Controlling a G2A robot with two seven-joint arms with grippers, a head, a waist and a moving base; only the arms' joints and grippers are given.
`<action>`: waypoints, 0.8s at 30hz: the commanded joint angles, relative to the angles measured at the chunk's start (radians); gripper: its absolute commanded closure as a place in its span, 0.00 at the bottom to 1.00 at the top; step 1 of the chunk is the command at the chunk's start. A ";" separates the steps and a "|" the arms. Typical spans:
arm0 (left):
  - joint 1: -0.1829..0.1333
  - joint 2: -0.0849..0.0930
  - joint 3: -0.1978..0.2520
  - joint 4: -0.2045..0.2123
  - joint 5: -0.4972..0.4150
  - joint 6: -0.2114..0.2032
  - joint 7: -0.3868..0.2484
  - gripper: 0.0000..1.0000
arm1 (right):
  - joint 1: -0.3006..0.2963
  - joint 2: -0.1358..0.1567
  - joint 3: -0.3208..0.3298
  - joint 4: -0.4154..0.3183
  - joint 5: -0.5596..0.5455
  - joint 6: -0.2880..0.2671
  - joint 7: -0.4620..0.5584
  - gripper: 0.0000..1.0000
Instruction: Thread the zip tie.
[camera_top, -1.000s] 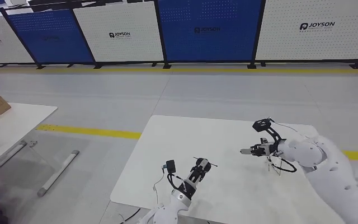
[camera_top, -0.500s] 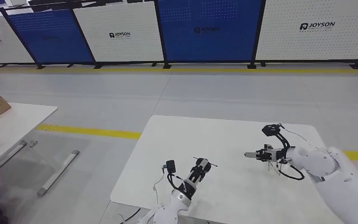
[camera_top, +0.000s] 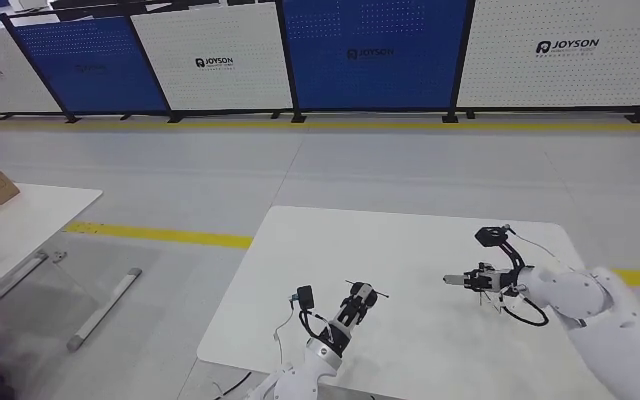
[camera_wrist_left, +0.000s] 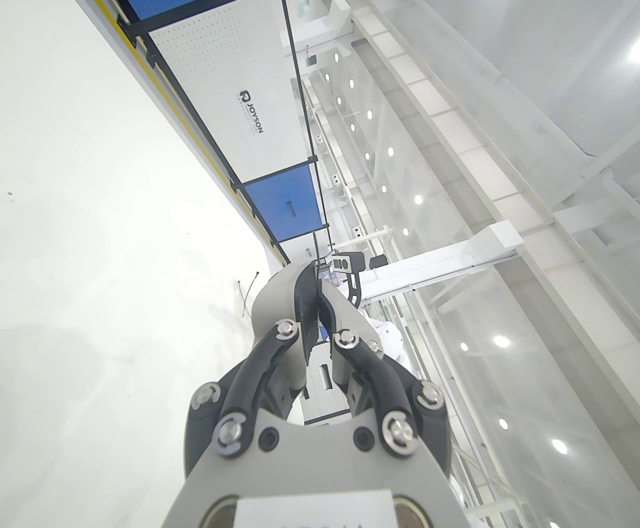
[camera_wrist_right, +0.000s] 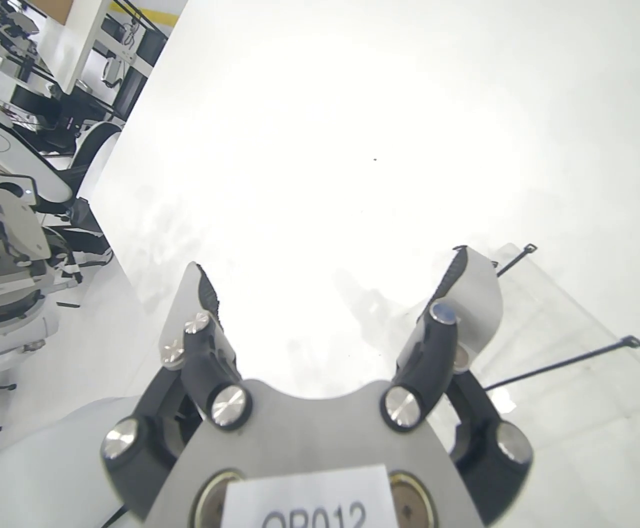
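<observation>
The left arm came up over the near edge of the white table (camera_top: 300, 250). Its forearm slanted toward the far right corner, and its wrist tipped upward enough for its camera to take in the ceiling. The left gripper (camera_top: 362, 293) (camera_wrist_left: 316, 267) had its fingers pressed flat together. In the top view a thin black zip tie (camera_top: 381, 294) lay crosswise through the fingertips and stuck out on both sides.

The right arm entered from the right edge with its elbow bent and its forearm low over the tabletop. The right gripper (camera_top: 450, 279) (camera_wrist_right: 332, 262) pointed toward the left edge with its fingers spread wide and nothing between them.

Just beside the right gripper, on the right-edge side, loose zip ties (camera_wrist_right: 515, 261) (camera_wrist_left: 246, 297) lay on a clear sheet (camera_wrist_right: 550, 310). From the top view I could not tell whether the fingers touched them.

A broad bare stretch of tabletop separated the two grippers. More bare surface ran from both of them to the far edge and the far left corner. The left gripper hung near the near edge, well in from the left edge. The right gripper sat over the right half, well in from the far and near edges.
</observation>
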 joint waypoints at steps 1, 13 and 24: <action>0.000 0.000 0.000 0.000 0.000 0.000 0.000 1.00 | -0.011 0.011 0.029 -0.020 -0.033 0.049 -0.001 0.00; 0.000 0.000 0.000 0.000 0.000 0.000 0.000 1.00 | -0.062 0.037 0.088 -0.116 -0.091 0.156 0.060 0.00; 0.000 0.000 0.000 0.000 0.000 0.000 0.000 1.00 | -0.038 0.024 0.097 -0.079 -0.102 0.322 0.054 0.14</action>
